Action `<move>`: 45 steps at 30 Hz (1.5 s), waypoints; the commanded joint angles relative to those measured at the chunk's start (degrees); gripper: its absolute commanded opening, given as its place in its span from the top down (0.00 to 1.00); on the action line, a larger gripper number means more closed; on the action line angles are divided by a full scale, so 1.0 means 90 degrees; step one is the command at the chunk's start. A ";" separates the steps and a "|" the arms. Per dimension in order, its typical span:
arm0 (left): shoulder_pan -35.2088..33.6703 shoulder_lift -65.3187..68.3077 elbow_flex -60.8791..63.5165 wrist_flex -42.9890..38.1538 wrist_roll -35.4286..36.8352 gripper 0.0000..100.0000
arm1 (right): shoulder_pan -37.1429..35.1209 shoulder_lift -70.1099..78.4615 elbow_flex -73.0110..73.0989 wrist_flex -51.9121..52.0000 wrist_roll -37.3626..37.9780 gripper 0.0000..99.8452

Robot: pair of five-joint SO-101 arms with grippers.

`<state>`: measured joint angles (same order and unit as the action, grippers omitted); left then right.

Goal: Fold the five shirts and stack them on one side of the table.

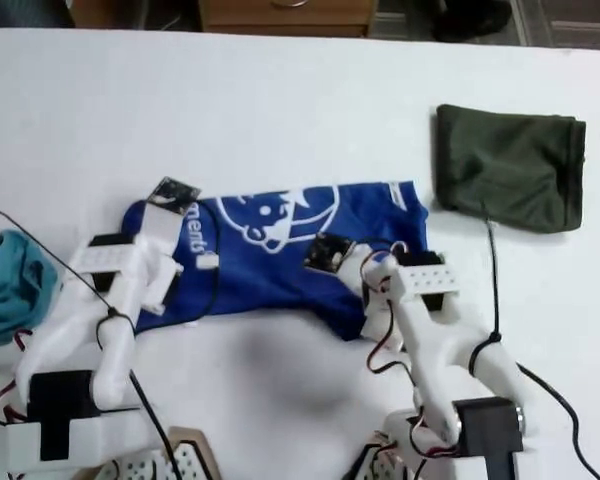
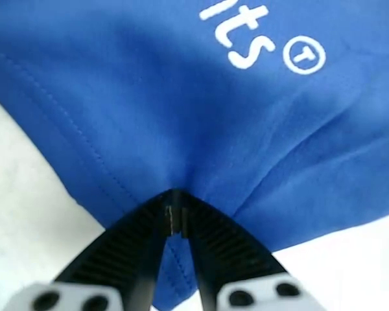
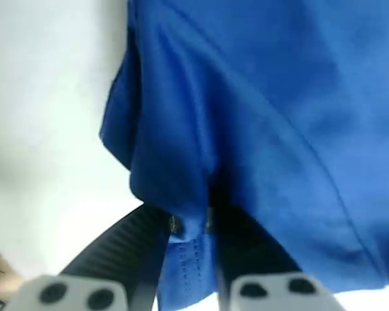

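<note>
A blue shirt with white print lies partly folded across the middle of the white table. My left gripper is shut on the blue shirt, pinching a fold of its cloth near the white lettering. In the high view that left gripper sits over the shirt's left end. My right gripper is shut on a hem of the blue shirt, and in the high view it sits over the shirt's lower right part. A folded dark green shirt lies at the right. A crumpled teal shirt lies at the left edge.
Black cables run from the arms across the table near the green shirt. The arm bases stand at the near edge. Bare table stretches along the far side and in the near middle.
</note>
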<state>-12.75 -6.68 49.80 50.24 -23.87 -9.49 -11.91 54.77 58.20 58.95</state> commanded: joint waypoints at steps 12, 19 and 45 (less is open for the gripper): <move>0.0029 0.0039 0.0015 -0.0215 -0.0049 0.97 | 0.0054 -0.0894 -0.2637 0.1304 0.0029 0.98; 0.0029 0.0039 0.0015 -0.0215 -0.0049 0.97 | 0.0054 0.0601 -0.4200 0.1294 0.0020 0.98; 0.0029 0.0039 0.0015 -0.0215 -0.0059 0.97 | 0.0347 0.3883 -0.9807 0.3570 -0.3712 0.91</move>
<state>-12.75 -6.68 49.80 50.24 -23.87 -6.15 27.82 -29.27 84.31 26.07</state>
